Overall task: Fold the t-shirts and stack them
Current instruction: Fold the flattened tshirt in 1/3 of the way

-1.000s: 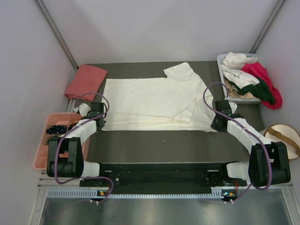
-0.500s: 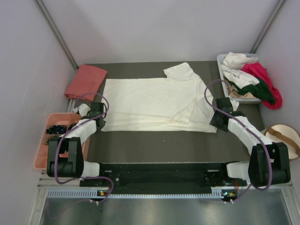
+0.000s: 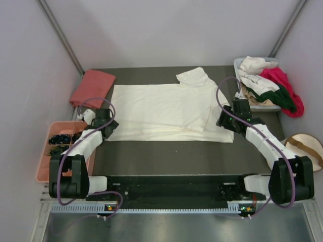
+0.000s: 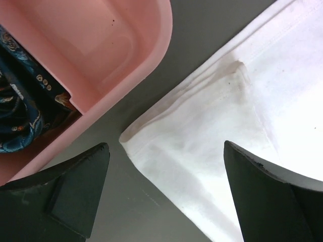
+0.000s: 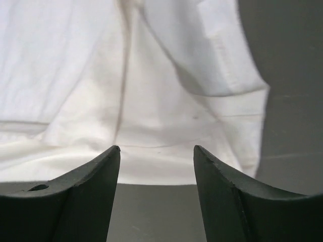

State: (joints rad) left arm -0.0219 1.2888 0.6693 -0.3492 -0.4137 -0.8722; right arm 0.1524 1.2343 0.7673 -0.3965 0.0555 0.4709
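As viewed from the top camera, a large plain cream-white cotton t-shirt (image 3: 161, 108) is seen spread flat across the middle of the dark table (image 3: 166, 156), with one short sleeve sticking out at the far edge and the right part doubled over the body. A folded salmon-pink shirt (image 3: 92, 87) is laid at the far left corner, just beside the big shirt. A heap of white, magenta and dark green shirts (image 3: 267, 85) is piled in a grey bin (image 3: 237, 64) at the far right, with some spilling over its rim. A pink plastic compartment tray (image 3: 44, 169) is placed at the left edge and a round beige pouch with a tan strap (image 3: 305, 147) at the right edge. The left gripper (image 3: 109, 124) is positioned at the shirt's near left corner and the right gripper (image 3: 225, 120) at its near right corner. From the left wrist, the left gripper (image 4: 165, 148) is shown with jaws spread wide and nothing clamped. The shirt's hemmed corner (image 4: 202, 151) lies flat on the table below the gap, and the rounded corner of the tray (image 4: 126, 50) is just beside it, with dark blue items (image 4: 20, 116) inside. From the right wrist, the right gripper (image 5: 156, 148) is shown with jaws apart and nothing held. The shirt's near hem (image 5: 156, 166) lies below them, creased, with the folded layer (image 5: 212, 50) on top.
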